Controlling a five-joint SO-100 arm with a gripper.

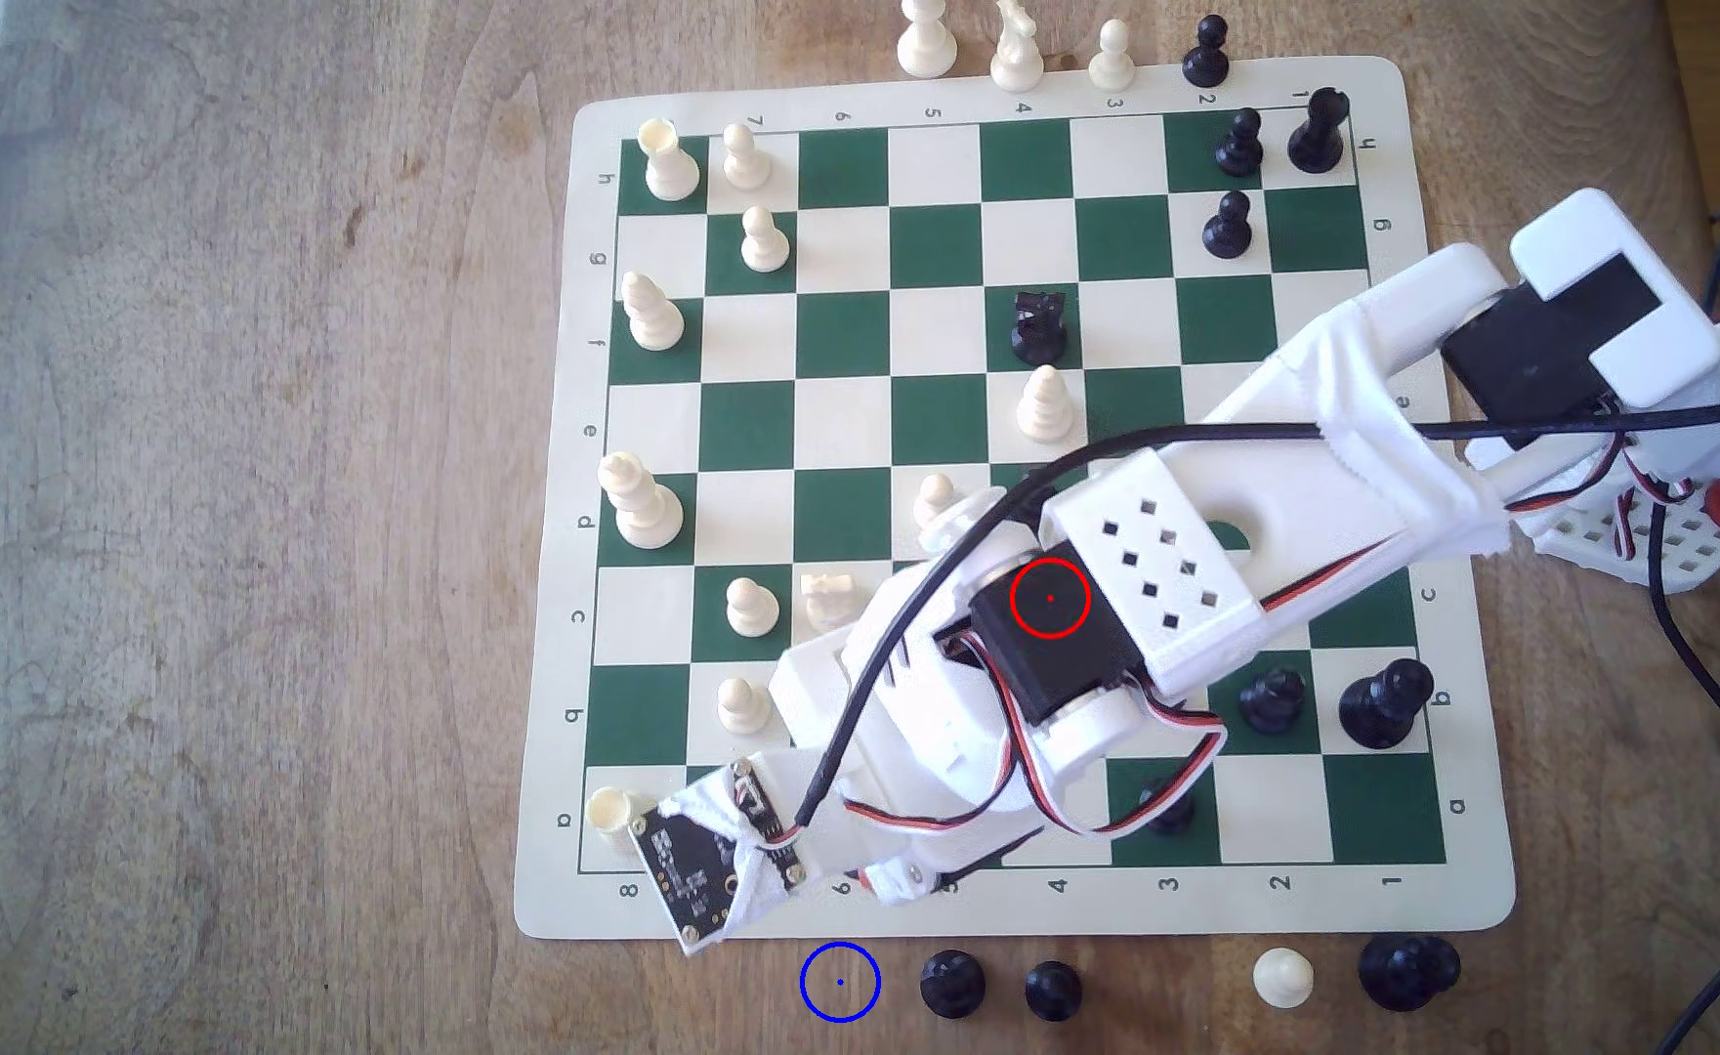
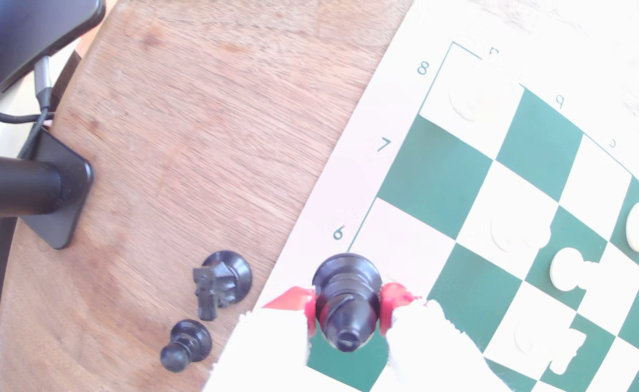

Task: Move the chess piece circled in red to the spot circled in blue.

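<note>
The table (image 1: 226, 507) carries the chess mat (image 1: 1464, 893). Just off the mat's numbered edge waits the blue ring (image 1: 840, 982), beside two black pieces. The pincer (image 2: 348, 314) squeezes the black bishop (image 2: 348, 301) above that edge. It might slip or bump those neighbours.

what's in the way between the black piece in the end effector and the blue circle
Nothing visible. The end effector holds the black chess piece over the board's edge by the 6 label. The blue circle lies on bare wood just off that edge. The nearest loose black piece stands on the circle's right in the exterior view, outside it.
</note>
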